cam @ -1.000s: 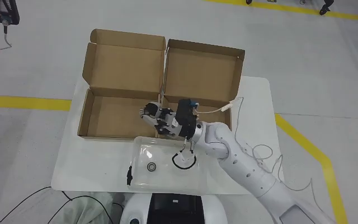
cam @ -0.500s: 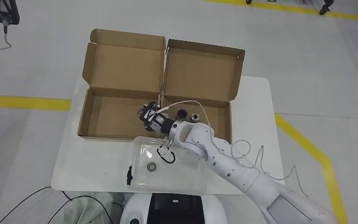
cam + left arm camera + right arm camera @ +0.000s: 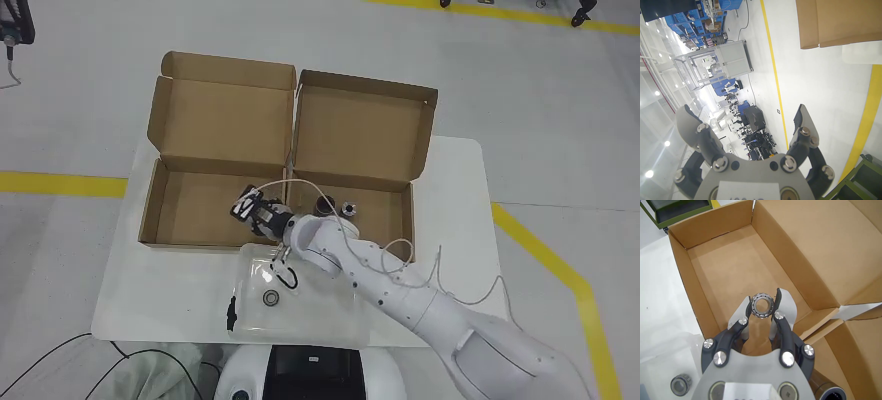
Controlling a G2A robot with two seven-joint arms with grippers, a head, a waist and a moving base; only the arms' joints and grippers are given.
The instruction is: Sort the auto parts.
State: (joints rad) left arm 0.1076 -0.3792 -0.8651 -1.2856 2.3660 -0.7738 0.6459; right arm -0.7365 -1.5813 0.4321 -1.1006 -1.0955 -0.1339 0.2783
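Over the left box's point(image 3: 190, 205) near edge, the right gripper point(image 3: 762, 298) has brought its clamped bearing point(image 3: 762, 307) from the tray point(image 3: 246, 300); drop next.

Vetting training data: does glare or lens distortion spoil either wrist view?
Left wrist view: ceiling lights flare into haze beside the left gripper; yellow floor lines bow slightly. Right wrist view: evenly lit, roller bearing in the right gripper plain.

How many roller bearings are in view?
2: a bearing in the right gripper above the left cardboard box, a second bearing in the clear tray. Small parts in the other box are unclear.
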